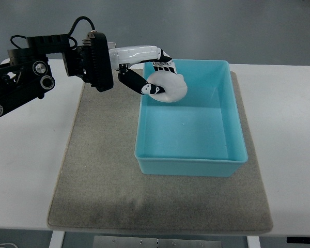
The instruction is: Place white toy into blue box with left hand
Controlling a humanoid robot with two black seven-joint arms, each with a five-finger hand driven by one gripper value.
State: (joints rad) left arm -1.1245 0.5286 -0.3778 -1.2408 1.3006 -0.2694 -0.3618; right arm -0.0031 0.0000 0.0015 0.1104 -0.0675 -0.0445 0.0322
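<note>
Smooth glossy plastic blue box [191, 160], rough matt felt-like mat [103, 181], smooth white toy [170, 87], matt white table [26, 170]

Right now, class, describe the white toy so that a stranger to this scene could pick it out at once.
Find the grey mat on the white table, then the blue box on it. At the box's far left corner, the left hand grips the white toy: a rounded, pale lump, unlike the black and white fingers around it.

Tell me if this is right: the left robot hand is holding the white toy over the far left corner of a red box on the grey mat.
Not quite: the box is blue, not red. The top view shows the left robot hand holding the white toy over its far left corner, on the grey mat.
</note>
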